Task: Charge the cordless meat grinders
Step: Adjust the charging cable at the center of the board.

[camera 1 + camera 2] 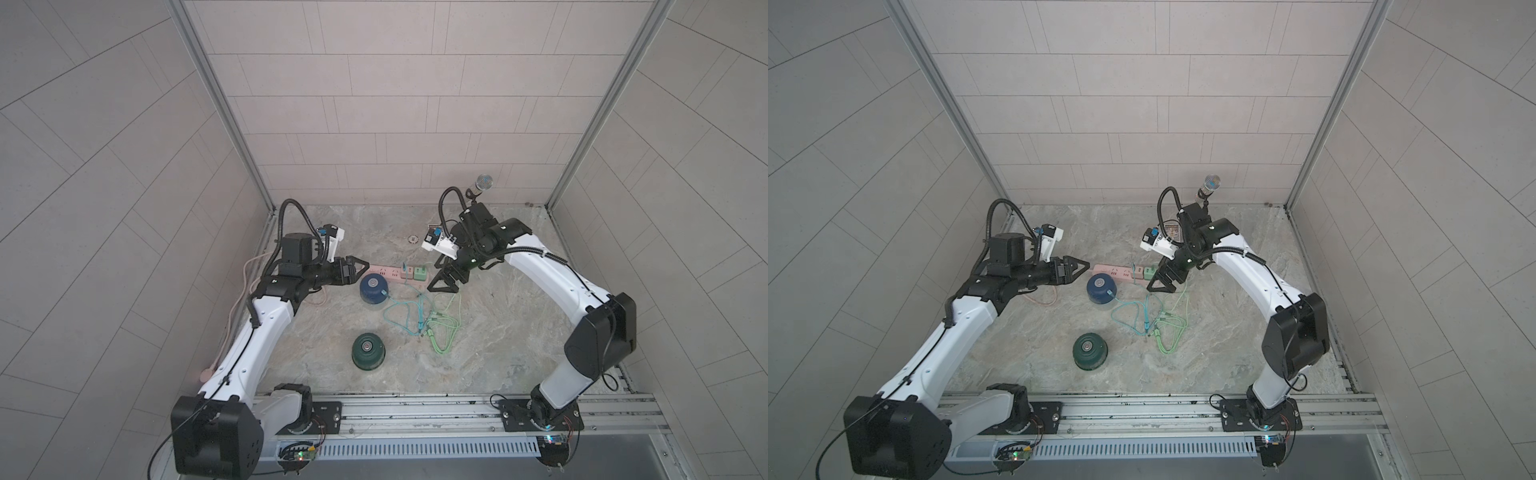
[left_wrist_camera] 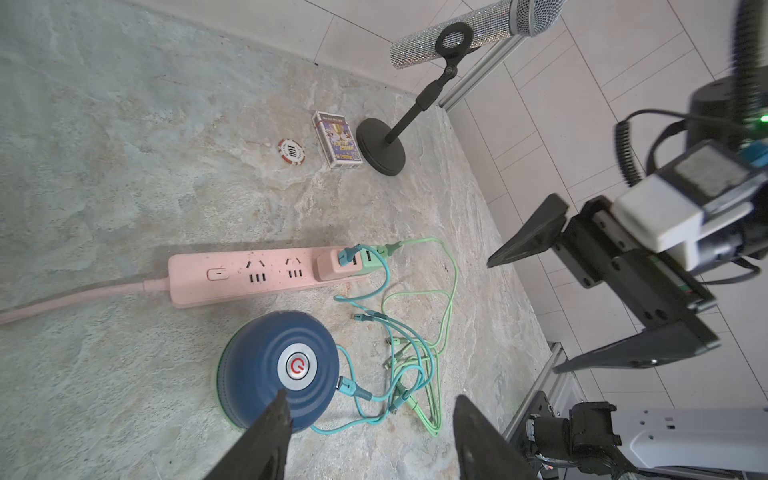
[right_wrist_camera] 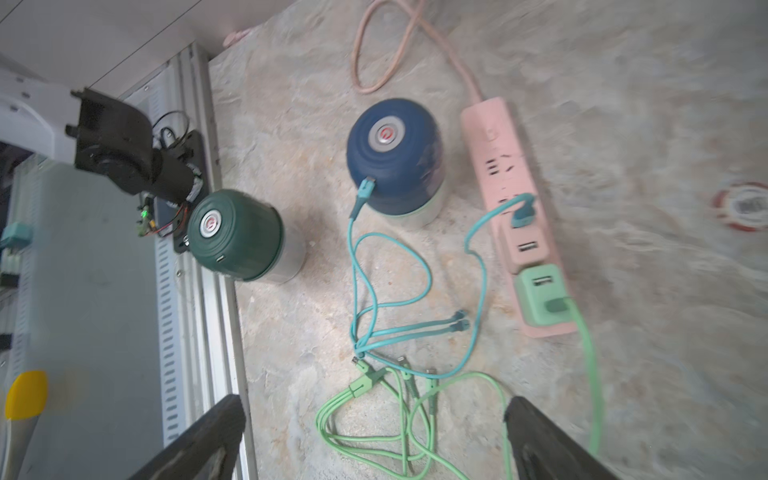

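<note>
- Already we have the blue grinder [image 1: 374,286], beside the pink power strip [image 2: 232,274], fed by the teal cable [image 3: 357,249].
- The green grinder [image 1: 368,349], well apart from it, has no cable yet.
- Our left gripper [image 2: 372,397] and right gripper [image 3: 374,401] hang empty, fingers apart.

Teal cable [image 1: 1145,318] seemingly plugged into blue grinder [image 1: 1099,286].

Even, soft daylight; faint shadows; right wrist view smeared (motion blur); top views bow at edges.

Power strip [image 1: 390,273] behind far grinder [image 1: 374,289] — near grinder [image 1: 368,351] foremost.
</note>
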`<action>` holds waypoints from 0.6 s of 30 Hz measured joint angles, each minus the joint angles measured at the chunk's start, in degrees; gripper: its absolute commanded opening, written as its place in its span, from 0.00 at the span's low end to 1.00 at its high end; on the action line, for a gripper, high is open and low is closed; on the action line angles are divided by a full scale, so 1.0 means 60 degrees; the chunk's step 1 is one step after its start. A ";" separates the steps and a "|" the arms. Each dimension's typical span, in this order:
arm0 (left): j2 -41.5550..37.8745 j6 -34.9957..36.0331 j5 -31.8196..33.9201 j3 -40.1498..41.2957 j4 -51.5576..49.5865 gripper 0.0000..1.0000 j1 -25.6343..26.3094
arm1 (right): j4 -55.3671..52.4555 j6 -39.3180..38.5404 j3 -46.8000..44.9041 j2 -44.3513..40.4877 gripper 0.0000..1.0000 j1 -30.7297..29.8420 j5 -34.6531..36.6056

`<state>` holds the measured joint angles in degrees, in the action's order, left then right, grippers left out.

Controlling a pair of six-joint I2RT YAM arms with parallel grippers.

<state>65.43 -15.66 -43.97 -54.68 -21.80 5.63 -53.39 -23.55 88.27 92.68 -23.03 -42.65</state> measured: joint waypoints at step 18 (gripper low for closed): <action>-0.0284 -0.0423 0.1104 -0.0098 -0.0667 0.67 0.0627 | 0.2932 0.4368 -0.4229 -0.5002 0.99 0.0124 0.3060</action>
<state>63.72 -18.20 -37.34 -55.27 -25.80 9.39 -35.79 2.66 62.89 62.67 -22.28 -24.29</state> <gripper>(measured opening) 0.664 0.994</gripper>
